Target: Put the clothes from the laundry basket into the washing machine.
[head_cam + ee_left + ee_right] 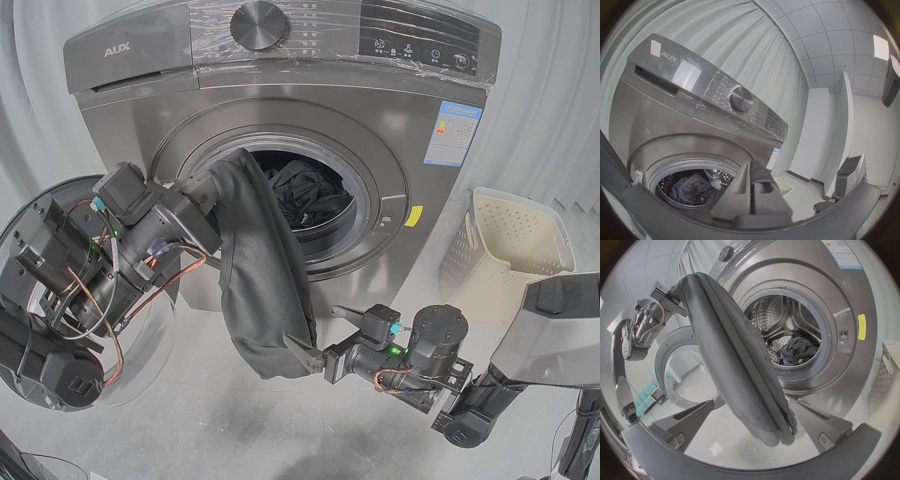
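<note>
**Before the open drum: one garment hung up, its tail not yet in**

Farther from the head camera than the left one, the right pincer (pixel 308 322) sits low with its fingers spread apart, gripping nothing. The bottom hem of the dark grey garment (pixel 262 269) hangs between those fingers. I cannot tell whether there is real contact.

Above and to the left of that pincer, the left pincer (pixel 204 187) is clamped on the garment's top edge. In its wrist view a fold of cloth stands up between the shut fingers. From there the garment hangs across the left part of the drum mouth and drops below the door ring, so most of it is outside the washing machine (pixel 400 125).

Beyond the left pincer, inside the drum, lie dark clothes (pixel 306 190) already loaded. The open door (pixel 150 337) hangs behind the left arm. Far to the right of the right pincer stands the laundry basket (pixel 509 250). The part of its inside that shows holds no cloth.

The step in hand looks like loading this garment. The next move likely calls for the right pincer to close on the hem or scoop under it and lift it over the rim. The left pincer would then carry the top deeper in before letting go, or the tail may slide back out.
</note>
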Robot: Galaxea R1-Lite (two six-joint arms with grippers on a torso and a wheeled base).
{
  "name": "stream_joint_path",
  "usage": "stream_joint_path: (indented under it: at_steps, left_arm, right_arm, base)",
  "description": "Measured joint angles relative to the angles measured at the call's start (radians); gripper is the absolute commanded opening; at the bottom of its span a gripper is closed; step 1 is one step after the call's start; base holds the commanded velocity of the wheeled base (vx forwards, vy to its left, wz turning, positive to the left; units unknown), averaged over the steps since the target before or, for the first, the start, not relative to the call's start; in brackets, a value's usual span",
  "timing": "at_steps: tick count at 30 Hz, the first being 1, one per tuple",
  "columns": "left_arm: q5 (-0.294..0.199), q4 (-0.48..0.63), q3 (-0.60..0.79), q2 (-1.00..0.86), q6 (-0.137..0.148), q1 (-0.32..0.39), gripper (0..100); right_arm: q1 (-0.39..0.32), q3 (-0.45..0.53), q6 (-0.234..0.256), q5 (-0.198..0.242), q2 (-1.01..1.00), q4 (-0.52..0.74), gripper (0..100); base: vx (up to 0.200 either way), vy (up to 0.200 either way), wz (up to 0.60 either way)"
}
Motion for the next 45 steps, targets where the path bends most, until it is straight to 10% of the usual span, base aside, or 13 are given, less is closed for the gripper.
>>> stream_joint_path:
  at_steps: [40,41,45]
  left_arm:
    - [-0.014,-0.003,-0.013,-0.067,-0.010,-0.069,0]
    - [-0.013,-0.003,-0.013,-0.067,-0.010,-0.067,0]
    - [-0.012,0.005,-0.014,-0.067,-0.010,-0.056,0]
  right_arm:
    - [-0.047,-0.484,-0.022,0.017,0.284,0.017,100]
    - [-0.048,-0.487,-0.022,0.015,0.286,0.017,0]
    - [-0.049,-0.483,-0.019,0.010,0.284,0.011,0]
  base:
    - [0.000,0.000,0.00]
    - [0.000,0.000,0.00]
    - [0.000,0.000,0.00]
